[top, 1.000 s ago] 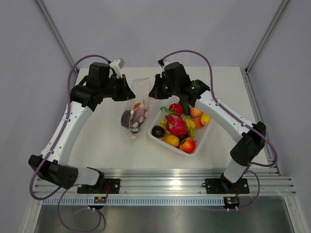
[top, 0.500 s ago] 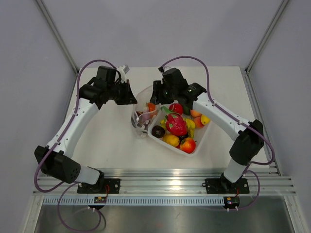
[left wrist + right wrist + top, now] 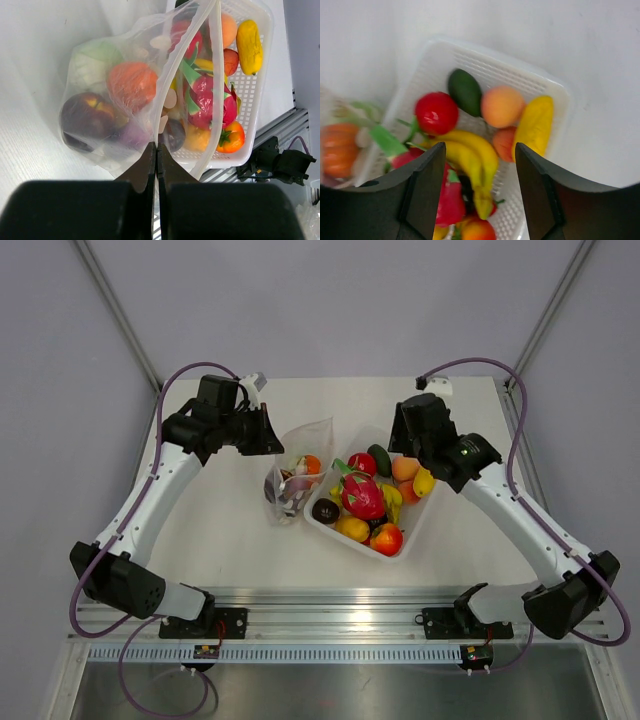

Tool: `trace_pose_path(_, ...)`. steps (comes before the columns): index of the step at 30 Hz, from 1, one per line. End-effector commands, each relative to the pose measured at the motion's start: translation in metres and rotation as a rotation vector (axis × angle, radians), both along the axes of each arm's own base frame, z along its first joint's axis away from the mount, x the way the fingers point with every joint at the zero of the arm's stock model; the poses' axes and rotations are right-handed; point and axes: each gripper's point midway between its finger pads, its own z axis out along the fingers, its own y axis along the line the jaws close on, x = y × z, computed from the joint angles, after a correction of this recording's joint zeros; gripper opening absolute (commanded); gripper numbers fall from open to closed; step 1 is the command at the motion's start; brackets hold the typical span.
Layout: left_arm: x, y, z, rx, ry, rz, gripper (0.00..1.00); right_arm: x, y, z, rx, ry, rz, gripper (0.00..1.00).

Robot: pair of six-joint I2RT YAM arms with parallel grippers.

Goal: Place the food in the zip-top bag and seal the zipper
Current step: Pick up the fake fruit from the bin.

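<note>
Pale counter [image 3: 220, 530] bore the zip-top bag [image 3: 297, 468] about midway between its far and near edges, pinched in the closed left claw [image 3: 156, 146], while the wide-open, empty right claw [image 3: 480, 150] hung directly over the tray's [image 3: 515, 75] food [image 3: 363, 495].

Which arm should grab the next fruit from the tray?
Right. The right gripper hangs open over the white tray; the left gripper is shut on the zip-top bag edge.
</note>
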Motion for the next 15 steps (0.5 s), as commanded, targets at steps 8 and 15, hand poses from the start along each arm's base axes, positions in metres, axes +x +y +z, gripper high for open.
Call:
trace_pose_path(8, 0.004, -0.011, 0.024, -0.058, -0.073, -0.042, 0.0, -0.032, -0.069, -0.096, -0.152, 0.228, -0.118, 0.74)
trace_pose_path(15, 0.002, -0.01, 0.025, -0.057, -0.074, -0.041, 0.0, -0.024, -0.067, -0.125, -0.177, 0.289, -0.094, 0.74)
